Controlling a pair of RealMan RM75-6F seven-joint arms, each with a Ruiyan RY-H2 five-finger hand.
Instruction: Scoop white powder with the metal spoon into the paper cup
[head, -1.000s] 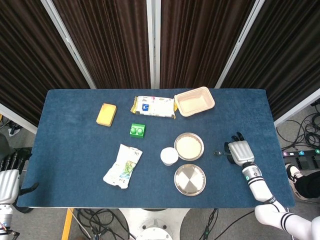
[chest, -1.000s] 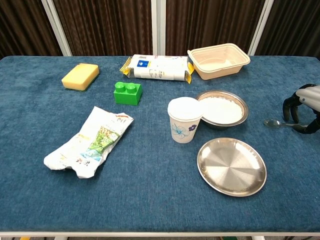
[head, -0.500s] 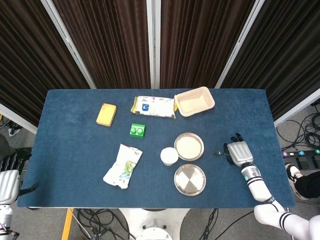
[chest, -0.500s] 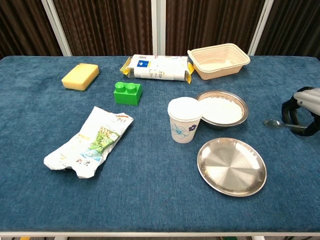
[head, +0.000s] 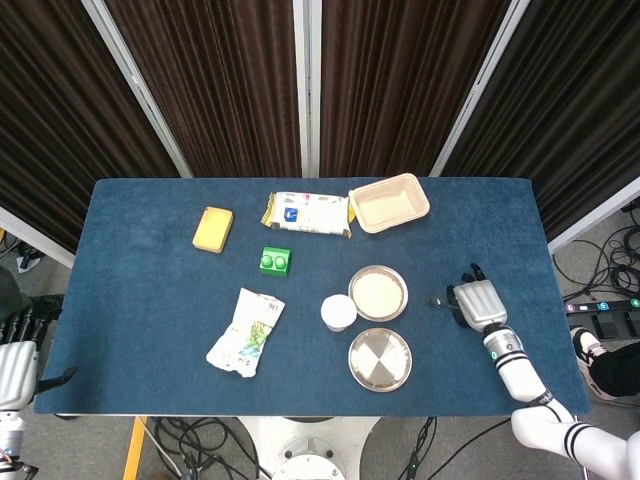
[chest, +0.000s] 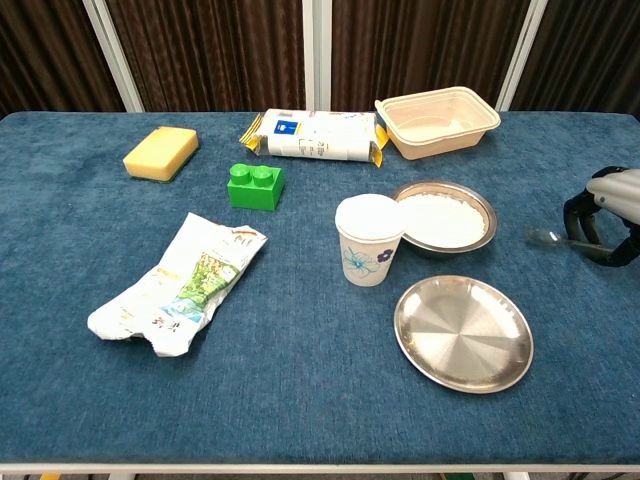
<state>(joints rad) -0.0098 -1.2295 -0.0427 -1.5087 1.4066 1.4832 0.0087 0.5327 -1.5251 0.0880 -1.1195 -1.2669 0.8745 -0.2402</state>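
The metal spoon (chest: 548, 238) sticks out leftward from my right hand (chest: 608, 215), whose fingers curl around its handle at the table's right side; its bowl (head: 438, 302) looks just off the cloth. The metal bowl of white powder (chest: 443, 218) sits left of the spoon. A flower-printed paper cup (chest: 368, 240) stands upright against that bowl's left side. In the head view my right hand (head: 477, 304) is right of the powder bowl (head: 377, 293) and the cup (head: 338, 312). My left hand (head: 15, 365) hangs off the table's left front corner, holding nothing.
An empty metal plate (chest: 463, 332) lies in front of the bowl. At the back are a yellow sponge (chest: 160, 152), a green block (chest: 255, 186), a snack packet (chest: 315, 135) and a beige plastic container (chest: 438, 120). A crumpled bag (chest: 180, 283) lies front left.
My right hand has shifted slightly away from me, and the spoon has moved with it, its bowl a little higher in the chest view. Nothing else has moved.
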